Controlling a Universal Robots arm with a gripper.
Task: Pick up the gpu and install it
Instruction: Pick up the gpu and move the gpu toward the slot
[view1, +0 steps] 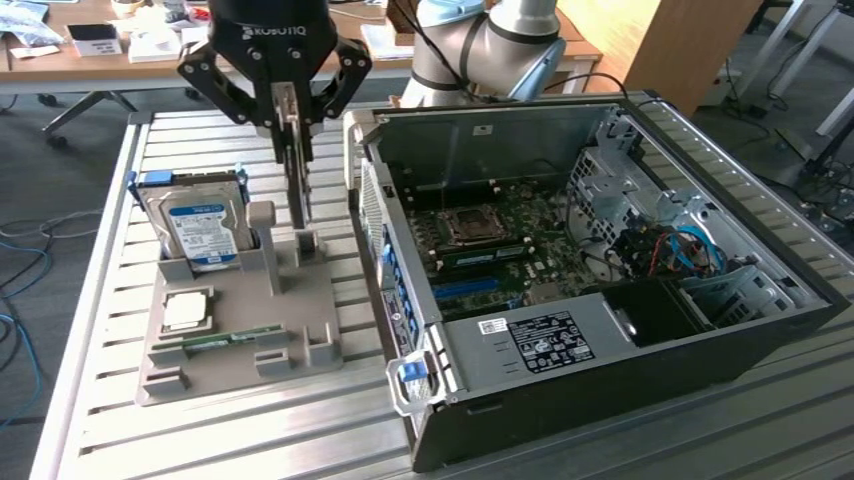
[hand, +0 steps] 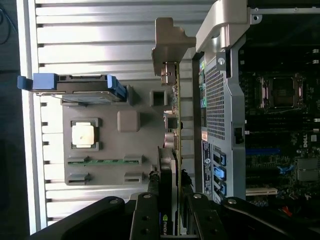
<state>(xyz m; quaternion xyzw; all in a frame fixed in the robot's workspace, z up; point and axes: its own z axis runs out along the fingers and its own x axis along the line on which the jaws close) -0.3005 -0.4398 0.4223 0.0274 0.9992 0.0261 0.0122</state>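
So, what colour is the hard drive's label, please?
The label is blue, clearest in the exterior view.

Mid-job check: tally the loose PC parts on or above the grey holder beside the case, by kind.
hard drive: 1
processor chip: 1
memory stick: 1
gpu, gripped edge-on by the gripper: 1
Total: 4
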